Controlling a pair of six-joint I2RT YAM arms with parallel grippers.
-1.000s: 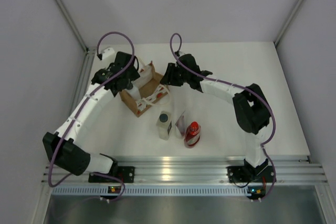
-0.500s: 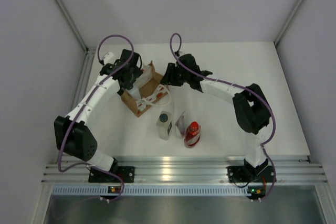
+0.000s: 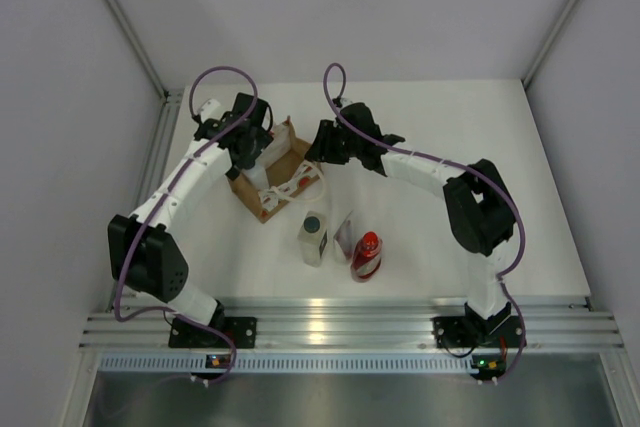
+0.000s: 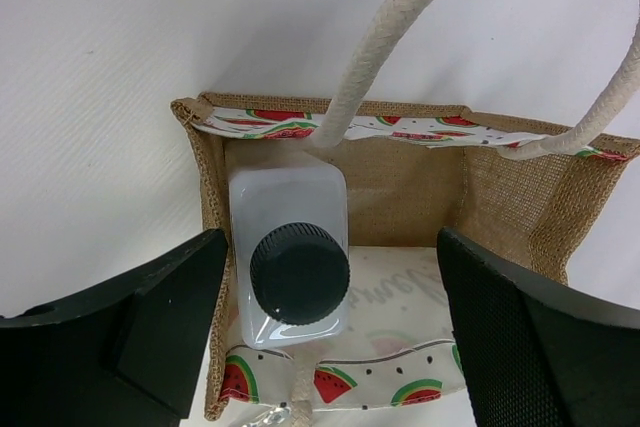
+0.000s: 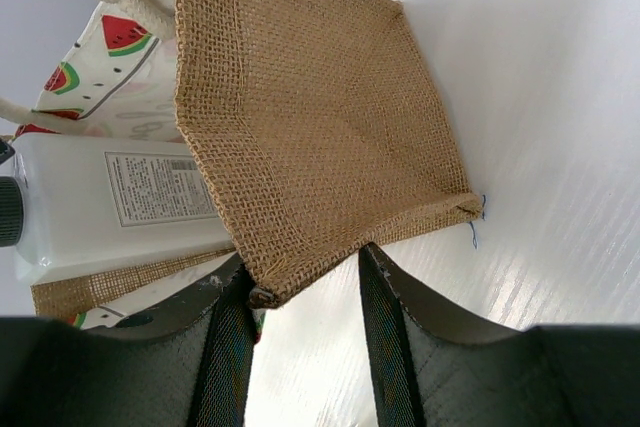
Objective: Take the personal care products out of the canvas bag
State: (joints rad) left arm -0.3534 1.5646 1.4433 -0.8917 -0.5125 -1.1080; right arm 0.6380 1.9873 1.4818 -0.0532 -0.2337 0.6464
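Slip risk ahead
Our left gripper [image 4: 330, 247] straddles the white bottle [image 4: 288, 197], wide and empty; our right gripper [image 5: 305, 277] pinches the canvas bag [image 5: 320, 117], which may lift if that slips.

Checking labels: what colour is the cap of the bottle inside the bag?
The cap is black, clearest in the left wrist view.
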